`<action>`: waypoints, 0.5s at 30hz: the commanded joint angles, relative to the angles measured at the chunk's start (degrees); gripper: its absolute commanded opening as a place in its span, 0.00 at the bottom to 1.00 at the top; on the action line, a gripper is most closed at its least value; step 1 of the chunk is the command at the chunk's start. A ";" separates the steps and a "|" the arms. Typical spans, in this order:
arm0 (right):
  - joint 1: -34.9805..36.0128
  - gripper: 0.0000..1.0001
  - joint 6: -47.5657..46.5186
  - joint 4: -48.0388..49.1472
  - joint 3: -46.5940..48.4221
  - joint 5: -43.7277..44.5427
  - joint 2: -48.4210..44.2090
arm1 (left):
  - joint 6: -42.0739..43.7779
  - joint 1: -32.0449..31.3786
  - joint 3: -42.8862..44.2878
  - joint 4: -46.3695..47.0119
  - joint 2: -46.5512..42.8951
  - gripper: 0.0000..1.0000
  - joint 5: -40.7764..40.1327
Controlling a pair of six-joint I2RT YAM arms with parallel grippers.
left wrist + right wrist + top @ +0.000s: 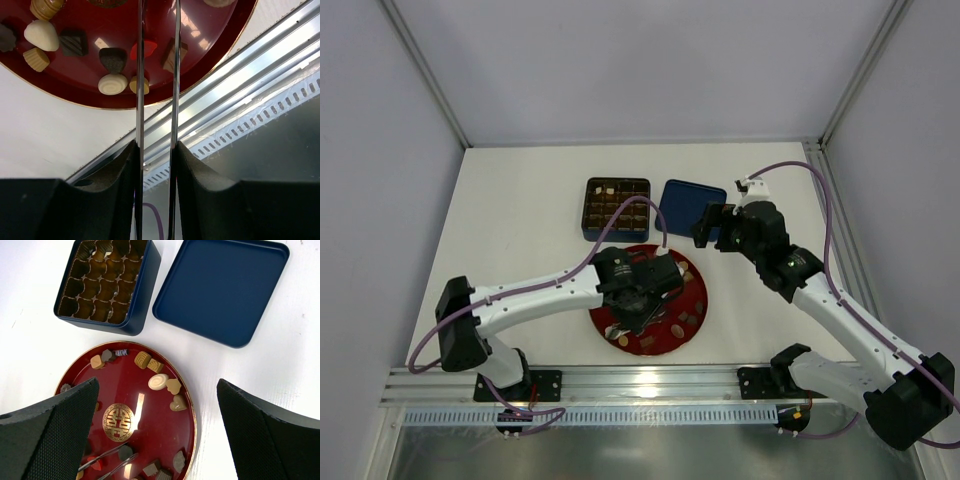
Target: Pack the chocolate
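- The left arm reaches from its base at the near left corner of the surface (520,200) toward the middle; its wrist bends down over the red plate (698,300).
- The left gripper (157,50) carries two long thin metal blades (140,100), parallel with a narrow gap between them; they point across the near half of the plate; their tips run out of the top of the left wrist view, and I cannot tell whether they pinch a piece.
- The right arm rises from the near right corner and folds back toward the middle; the right gripper (717,226) hangs above the surface just right of the plate's far rim, near the lid (220,290); its jaws are spread wide with nothing between them.
- The chocolate pieces (158,381) lie scattered on the plate, most near its rim, around the gold emblem (118,422); all are small; dark brown, tan and cream, one red; round, square, ribbed and heart-shaped.
- The plate sits at the middle of the near edge, just behind the metal rail (240,90); the blue box (140,315) stands behind the plate's far rim, its gold tray cells open upward; whether any cell holds a piece is unclear; the lid lies just beside the box on the right, hollow side up.
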 commanded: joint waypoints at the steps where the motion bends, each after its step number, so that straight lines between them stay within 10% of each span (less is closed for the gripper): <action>1: 0.01 1.00 0.42 1.29 0.04 0.96 -1.40 | 1.10 -0.29 2.65 -1.10 0.15 0.28 -2.05; 15: 0.01 1.00 0.16 1.82 0.92 0.88 -0.43 | 5.05 6.37 10.37 -3.03 -0.82 0.27 -6.45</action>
